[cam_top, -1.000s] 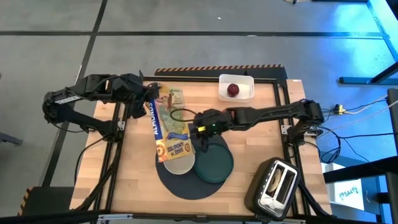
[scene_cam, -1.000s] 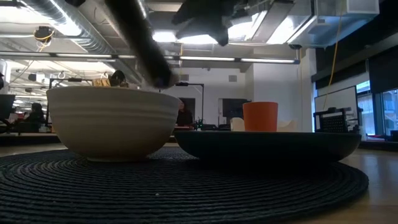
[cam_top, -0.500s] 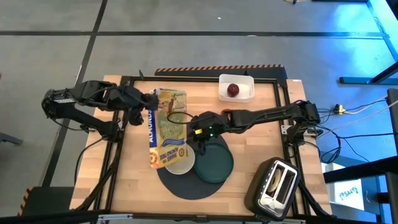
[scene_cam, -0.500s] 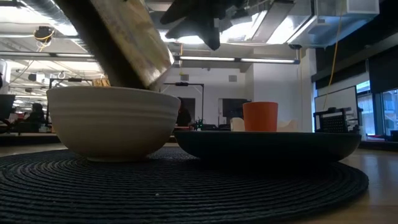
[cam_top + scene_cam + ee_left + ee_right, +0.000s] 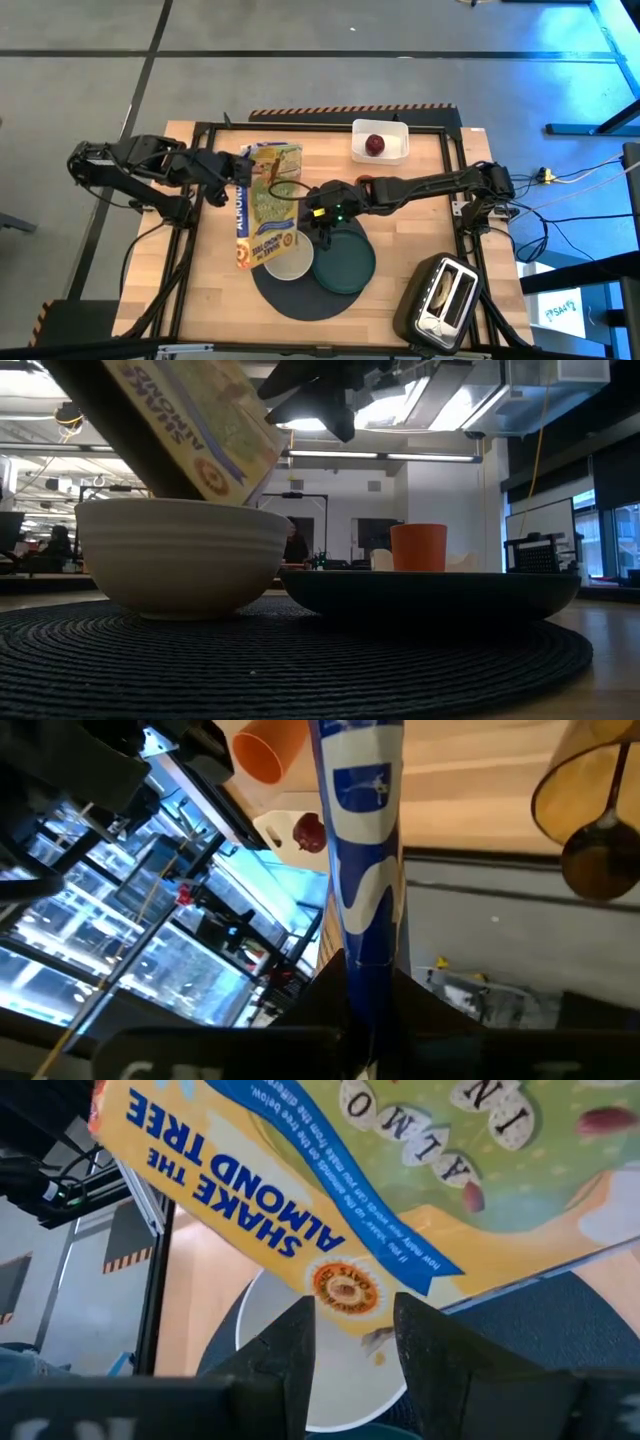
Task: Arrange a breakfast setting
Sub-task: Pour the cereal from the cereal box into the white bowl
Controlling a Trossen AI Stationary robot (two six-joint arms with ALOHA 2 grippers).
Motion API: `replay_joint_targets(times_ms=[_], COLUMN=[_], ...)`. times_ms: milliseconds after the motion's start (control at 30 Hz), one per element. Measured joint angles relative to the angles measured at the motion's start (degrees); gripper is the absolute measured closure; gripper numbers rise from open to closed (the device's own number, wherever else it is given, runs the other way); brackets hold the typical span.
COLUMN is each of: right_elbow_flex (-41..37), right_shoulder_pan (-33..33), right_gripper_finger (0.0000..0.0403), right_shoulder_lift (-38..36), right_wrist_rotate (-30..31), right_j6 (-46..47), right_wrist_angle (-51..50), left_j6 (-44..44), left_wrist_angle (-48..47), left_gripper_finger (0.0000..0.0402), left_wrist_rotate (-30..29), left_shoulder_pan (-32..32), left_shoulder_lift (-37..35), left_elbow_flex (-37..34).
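— Cardboard, glossy and printed: the cereal box [image 5: 264, 205] now hangs steeper over the white bowl [image 5: 289, 262] than a second ago, its low corner down over the bowl.
— Who holds it?
— The left gripper [image 5: 222, 176] pinches the box's upper edge; the right gripper [image 5: 322, 217], fingers spread, hovers above the bowl beside the box.
— Any cereal out?
— A couple of brown flakes [image 5: 378, 1345] show inside the bowl, no more. I judge pouring has barely begun.
— And the rest?
— Bowl, smooth and ribbed, sits on the round woven grey mat [image 5: 285, 295], touching the dark green plate [image 5: 345, 265]. The small orange cup [image 5: 418, 547] stands behind them. The red apple [image 5: 375, 144] lies in the white tub [image 5: 398, 133], well apart.
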Motion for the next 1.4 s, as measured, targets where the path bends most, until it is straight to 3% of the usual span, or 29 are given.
replay_joint_targets(times_ms=[633,1400], right_elbow_flex=[0.0,0.0], right_shoulder_pan=[0.0,-0.1], right_gripper_finger=[0.0277,0.0277], right_shoulder_lift=[0.0,0.0], right_wrist_rotate=[0.0,-0.5], right_j6=[0.0,0.0], right_wrist_angle=[0.1,-0.4], left_j6=[5.0,4.6], left_wrist_angle=[3.0,4.7], left_gripper_finger=[0.0396,0.0396], left_wrist_rotate=[-4.1,-6.4], left_shoulder_pan=[-9.0,-8.7], left_shoulder_lift=[0.0,0.9], left_elbow_flex=[0.0,0.0])
